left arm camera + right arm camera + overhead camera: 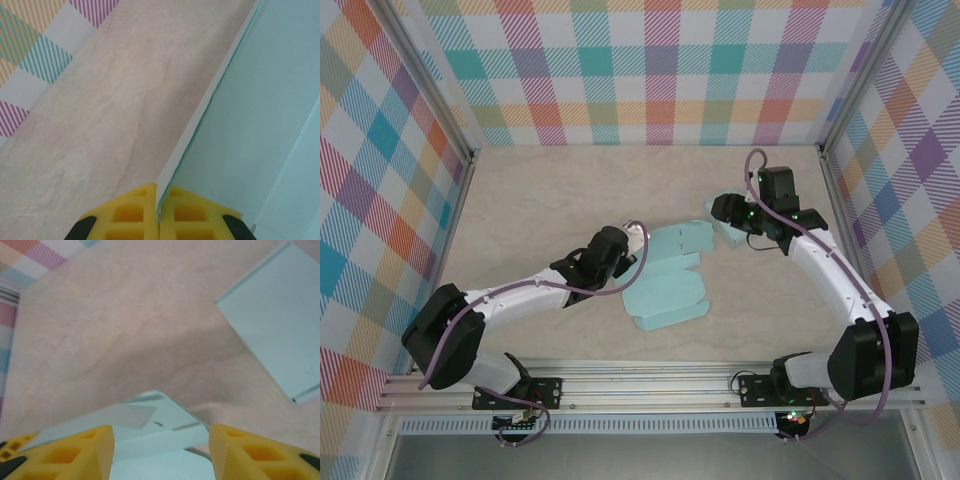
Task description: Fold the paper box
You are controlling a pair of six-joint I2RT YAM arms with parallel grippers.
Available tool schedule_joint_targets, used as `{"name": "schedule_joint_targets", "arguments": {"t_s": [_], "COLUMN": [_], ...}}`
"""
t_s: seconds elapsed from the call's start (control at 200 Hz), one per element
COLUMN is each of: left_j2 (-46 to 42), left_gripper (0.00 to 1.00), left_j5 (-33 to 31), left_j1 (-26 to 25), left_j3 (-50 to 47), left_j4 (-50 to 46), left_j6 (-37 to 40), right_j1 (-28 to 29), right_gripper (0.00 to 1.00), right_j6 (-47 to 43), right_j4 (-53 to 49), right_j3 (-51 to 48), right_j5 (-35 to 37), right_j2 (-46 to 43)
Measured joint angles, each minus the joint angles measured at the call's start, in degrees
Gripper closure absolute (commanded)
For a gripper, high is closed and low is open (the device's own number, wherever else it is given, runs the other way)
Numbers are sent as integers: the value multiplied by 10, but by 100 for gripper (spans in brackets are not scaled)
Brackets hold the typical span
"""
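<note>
You have the light teal paper box (pixel 665 285) lying mostly flat on the beige table (pixel 540 190), between the two arms. Your left gripper (pixel 638 240) is at the box's far left edge. In the left wrist view its yellow fingers (pixel 135 212) are pressed together on the thin edge of one panel. Your right gripper (pixel 722 215) is at the far right corner, with the jaws partly open. A flap (pixel 150 422) of the box lies below them, not pinched.
</note>
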Motion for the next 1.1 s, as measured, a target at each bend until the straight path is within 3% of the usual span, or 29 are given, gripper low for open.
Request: {"name": "schedule_joint_targets", "arguments": {"t_s": [0.505, 1.1], "left_j2": [-12, 26], "left_gripper": [100, 100], "left_j5": [-9, -41], "left_j1": [0, 0], "left_j3": [-1, 1], "left_j4": [23, 44], "left_j6": [2, -3], "right_j1": [64, 100], "right_gripper": [46, 45], "right_j6": [42, 78], "right_j4": [26, 45], "right_j3": [84, 39], "right_j5": [-83, -60], "right_j2": [149, 153]}}
